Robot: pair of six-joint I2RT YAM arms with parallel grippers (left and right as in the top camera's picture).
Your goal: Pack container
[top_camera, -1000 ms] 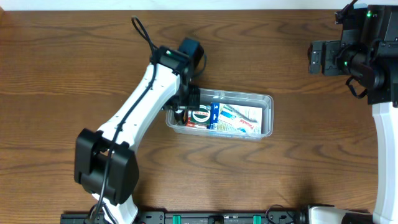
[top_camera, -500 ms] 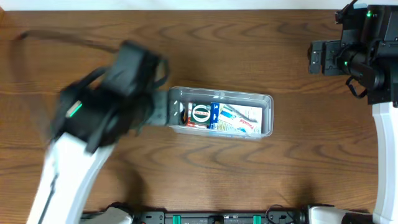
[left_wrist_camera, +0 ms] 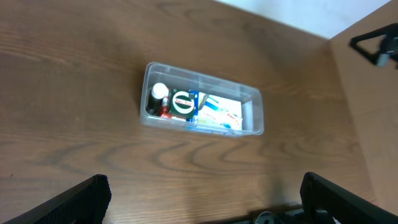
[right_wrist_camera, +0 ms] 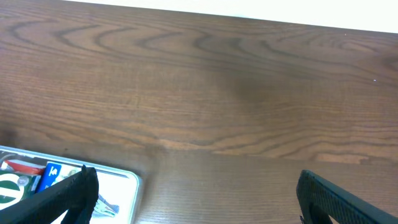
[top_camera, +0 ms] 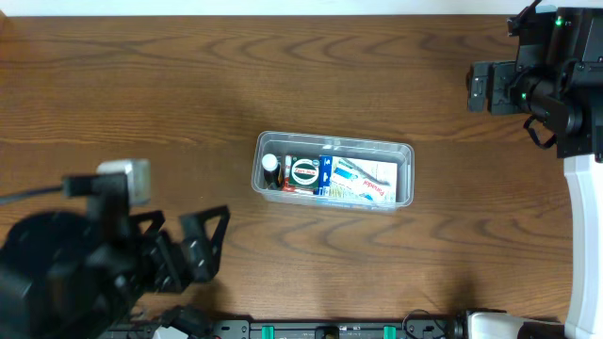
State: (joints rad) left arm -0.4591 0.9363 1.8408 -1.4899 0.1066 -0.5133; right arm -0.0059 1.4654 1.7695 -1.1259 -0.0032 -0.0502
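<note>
Well, the container (top_camera: 403,169) looks packed (left gripper (left_wrist_camera: 202,193) and right gripper (right_wrist_camera: 196,193) both gape wide, empty); park arms without nudging it.

A clear rectangular plastic container (top_camera: 405,160) sits midway on the brown wooden counter (top_camera: 283,75). Inside, a white-capped dark bottle (top_camera: 270,164) stands at the left end, a round-logo box (top_camera: 303,173) just right of it, and a flat printed packet (top_camera: 363,181) beyond, toward the right end.

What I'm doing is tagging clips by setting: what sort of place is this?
Probably a robotics lab bench: a wood-grain table, a left arm and right arm at it, and a clear container of small packaged goods staged for packing.
</note>
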